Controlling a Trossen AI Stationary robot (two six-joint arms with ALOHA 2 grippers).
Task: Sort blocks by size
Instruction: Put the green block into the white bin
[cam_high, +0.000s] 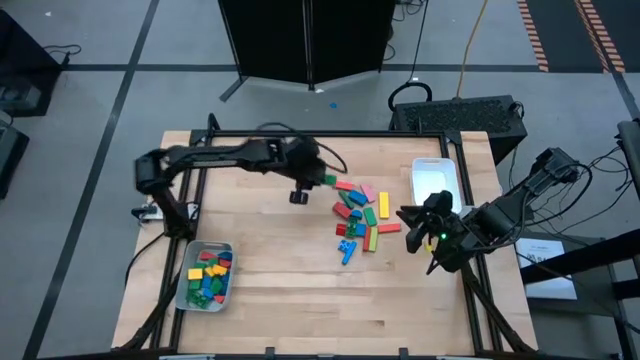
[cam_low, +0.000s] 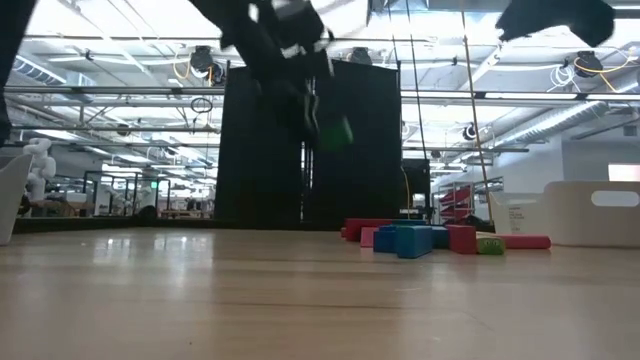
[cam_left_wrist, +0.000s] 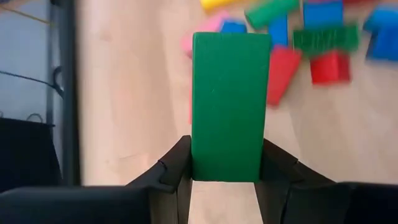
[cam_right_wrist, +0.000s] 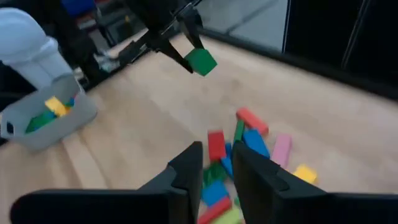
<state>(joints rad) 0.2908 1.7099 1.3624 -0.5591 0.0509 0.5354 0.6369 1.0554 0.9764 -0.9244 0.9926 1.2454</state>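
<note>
Overhead first: left gripper (cam_high: 327, 180) clamps a green bar (cam_high: 330, 180) at 10 o'clock of the block pile (cam_high: 358, 218), above the table (cam_high: 280, 290). Right gripper (cam_high: 412, 226) at pile's 3 o'clock, nothing held; jaws nrly closed. Gray tray (cam_high: 227, 268) w/ blocks sits at 8 o'clock, white tray (cam_high: 437, 166) at 2. Low view: bar (cam_low: 336, 131) hangs in mid-air, clear of wood. Left wrist cam: bar (cam_left_wrist: 230, 102) long axis runs straight out from fingers (cam_left_wrist: 174, 165), pinched at its near end. Right wrist cam: bar (cam_right_wrist: 200, 61) tilted.

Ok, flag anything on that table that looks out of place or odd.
Nothing stands out. The left gripper holds a green block clear above the table, the loose blocks lie in a heap mid-table, and others sit inside the grey tray.
</note>
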